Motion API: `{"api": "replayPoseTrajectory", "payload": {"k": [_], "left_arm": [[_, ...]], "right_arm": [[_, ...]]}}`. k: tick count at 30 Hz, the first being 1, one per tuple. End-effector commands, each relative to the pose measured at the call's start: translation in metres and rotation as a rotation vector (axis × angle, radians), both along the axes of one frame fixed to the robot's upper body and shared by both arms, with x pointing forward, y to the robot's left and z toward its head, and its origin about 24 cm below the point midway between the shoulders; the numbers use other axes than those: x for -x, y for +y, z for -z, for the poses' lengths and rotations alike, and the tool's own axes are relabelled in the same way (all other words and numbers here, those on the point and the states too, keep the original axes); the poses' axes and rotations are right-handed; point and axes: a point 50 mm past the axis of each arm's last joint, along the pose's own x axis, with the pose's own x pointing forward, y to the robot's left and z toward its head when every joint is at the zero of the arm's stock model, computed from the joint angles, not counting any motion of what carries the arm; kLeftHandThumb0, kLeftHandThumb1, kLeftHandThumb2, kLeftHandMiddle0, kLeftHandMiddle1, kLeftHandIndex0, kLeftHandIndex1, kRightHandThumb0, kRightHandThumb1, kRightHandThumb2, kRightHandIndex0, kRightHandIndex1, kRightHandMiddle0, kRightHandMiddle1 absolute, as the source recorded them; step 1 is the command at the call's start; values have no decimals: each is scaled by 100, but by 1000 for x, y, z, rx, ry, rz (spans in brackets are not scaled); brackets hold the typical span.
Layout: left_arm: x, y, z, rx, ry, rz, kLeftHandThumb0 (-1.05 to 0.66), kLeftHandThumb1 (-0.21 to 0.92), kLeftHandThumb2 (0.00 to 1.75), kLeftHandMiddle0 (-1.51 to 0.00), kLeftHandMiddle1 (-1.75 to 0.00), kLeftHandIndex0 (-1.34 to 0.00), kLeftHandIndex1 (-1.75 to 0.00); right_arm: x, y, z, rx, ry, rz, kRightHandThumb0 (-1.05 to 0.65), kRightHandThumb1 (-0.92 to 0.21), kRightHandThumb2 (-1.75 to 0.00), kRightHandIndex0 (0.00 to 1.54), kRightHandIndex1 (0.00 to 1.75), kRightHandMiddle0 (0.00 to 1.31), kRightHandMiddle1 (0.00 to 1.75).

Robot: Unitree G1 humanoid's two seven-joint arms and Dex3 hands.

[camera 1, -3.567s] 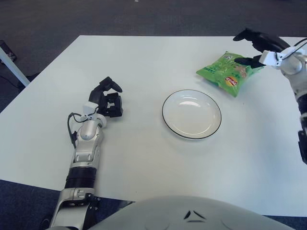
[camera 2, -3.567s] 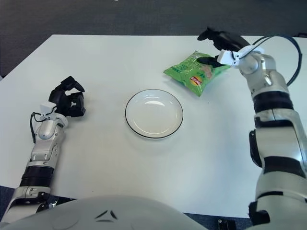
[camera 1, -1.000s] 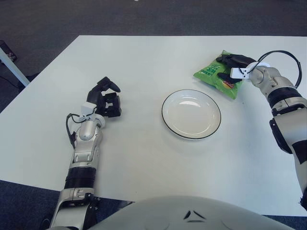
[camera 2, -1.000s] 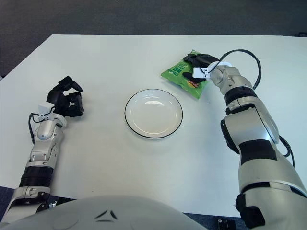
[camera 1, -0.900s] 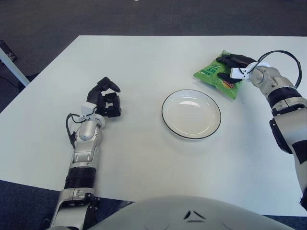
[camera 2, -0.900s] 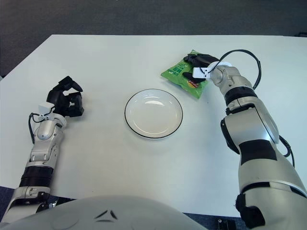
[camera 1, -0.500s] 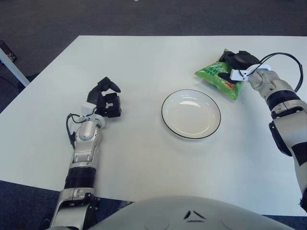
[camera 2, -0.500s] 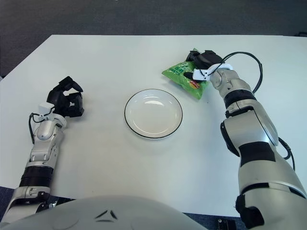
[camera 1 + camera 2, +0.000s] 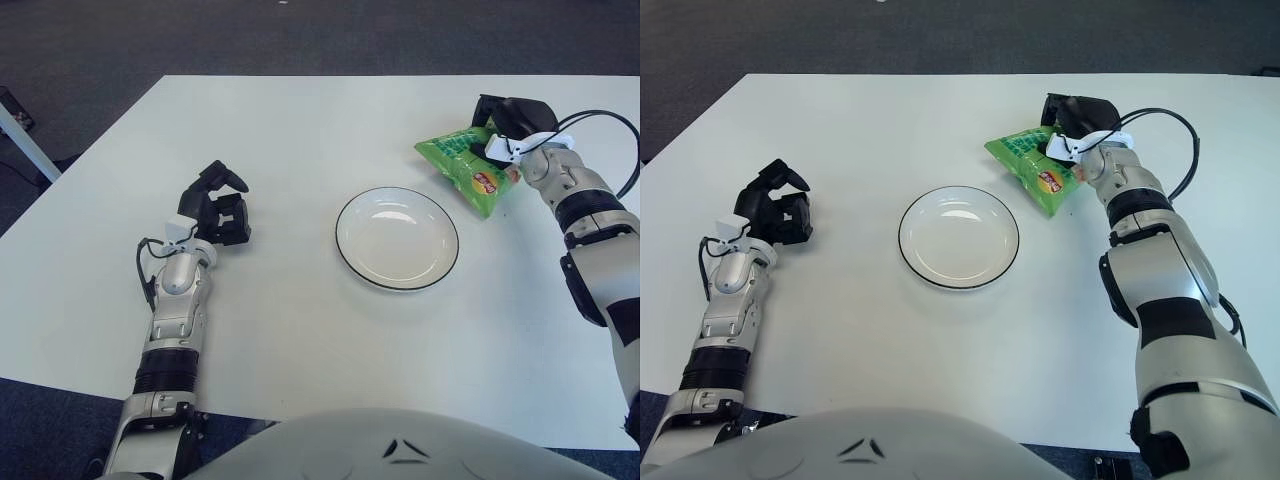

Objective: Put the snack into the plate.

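1. The right robot hand (image 9: 505, 125) was at the far right of the white surface (image 9: 300, 330), its dark fingers closed around the far edge of the green snack bag (image 9: 462, 170).
2. The snack bag hung tilted from that grip, its near corner pointing down toward the surface; whether that corner touched the surface could not be told.
3. The bag sat just beyond and to the right of the plate (image 9: 397, 238), near its rim but not over it.
4. The plate, white with a dark rim, lay flat near the middle of the surface with nothing in it.
5. The left robot hand (image 9: 217, 208) showed well to the left of the plate, its fingers curled and holding nothing.
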Motion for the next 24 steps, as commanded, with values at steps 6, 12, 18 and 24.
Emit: {"api": "replayPoseTrajectory", "payload": {"k": [6, 12, 18, 24], "left_arm": [[31, -8, 60, 88, 223, -13, -48, 31, 132, -131, -175, -62, -175], [30, -8, 60, 87, 223, -18, -48, 31, 132, -131, -175, -62, -175], [29, -9, 61, 86, 226, -25, -49, 30, 134, -132, -175, -63, -175], [29, -10, 61, 79, 223, -27, -49, 29, 135, -132, -175, -64, -175]], "right_arm": [[4, 1, 15, -4, 31, -10, 0, 7, -168, 95, 155, 69, 175], [4, 1, 12, -14, 16, -11, 0, 10, -172, 96, 156, 71, 175], [0, 4, -14, -32, -54, -45, 0, 12, -174, 97, 157, 73, 175], [0, 3, -21, -45, -106, -41, 0, 12, -174, 98, 157, 73, 175]]}}
